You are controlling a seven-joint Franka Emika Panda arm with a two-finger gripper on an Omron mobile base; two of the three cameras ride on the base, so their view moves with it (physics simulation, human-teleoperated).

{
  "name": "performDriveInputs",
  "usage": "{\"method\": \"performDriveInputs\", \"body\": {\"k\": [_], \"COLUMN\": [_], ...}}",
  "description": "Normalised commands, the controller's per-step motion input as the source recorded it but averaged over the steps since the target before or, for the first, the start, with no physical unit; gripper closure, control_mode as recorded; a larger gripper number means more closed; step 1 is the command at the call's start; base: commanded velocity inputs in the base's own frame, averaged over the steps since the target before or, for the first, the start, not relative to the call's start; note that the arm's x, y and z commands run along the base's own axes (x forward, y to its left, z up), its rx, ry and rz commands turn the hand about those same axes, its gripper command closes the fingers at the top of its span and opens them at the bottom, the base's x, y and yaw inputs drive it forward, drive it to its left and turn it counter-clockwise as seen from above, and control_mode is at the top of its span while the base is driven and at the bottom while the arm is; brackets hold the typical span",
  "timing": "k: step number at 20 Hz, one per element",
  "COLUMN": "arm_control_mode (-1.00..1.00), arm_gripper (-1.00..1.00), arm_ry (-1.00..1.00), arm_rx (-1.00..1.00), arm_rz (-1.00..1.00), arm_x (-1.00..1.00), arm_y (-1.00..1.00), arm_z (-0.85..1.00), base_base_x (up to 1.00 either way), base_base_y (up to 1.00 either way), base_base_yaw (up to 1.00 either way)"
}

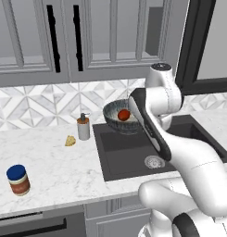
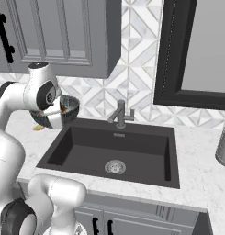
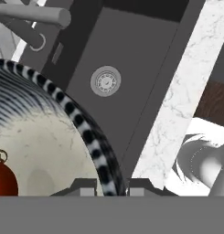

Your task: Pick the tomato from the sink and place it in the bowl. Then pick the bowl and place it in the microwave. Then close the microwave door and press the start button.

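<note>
The gripper (image 3: 111,185) pinches the bowl's (image 1: 116,116) rim between its jaws, holding it up over the sink (image 1: 129,157); the tomato (image 1: 123,115) sits inside. The hand view adds the drain (image 3: 105,81)

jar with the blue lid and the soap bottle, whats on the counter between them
In the left base view, a small yellowish wedge lies between the jar and the soap bottle, close beside the bottle; otherwise bare marble counter.

Glossy tomato (image 1: 123,115), matt sink (image 2: 132,147)
</note>
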Motion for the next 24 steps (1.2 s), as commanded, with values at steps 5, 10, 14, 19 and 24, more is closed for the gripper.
{"method": "performDriveInputs", "body": {"k": [5,10,14,19,24], "arm_control_mode": [-1.0,-1.0,-1.0,-1.0,-1.0], "arm_gripper": [1.0,1.0,1.0,1.0,1.0], "arm_ry": [-0.12,-0.08,-0.14,-0.11,-0.05], "arm_rx": [0.0,0.0,0.03,0.03,0.01], "arm_rz": [-0.3,-0.29,-0.09,0.0,0.0], "arm_x": [-0.81,-0.74,-0.58,-0.49,-0.66], "arm_y": [-0.91,-0.77,-0.3,0.0,0.0], "arm_z": [0.5,0.64,0.82,0.68,0.11], "base_base_x": [0.0,0.0,0.0,0.0,0.0], "base_base_y": [0.0,0.0,0.0,0.0,0.0], "base_base_yaw": [0.0,0.0,0.0,0.0,0.0]}}
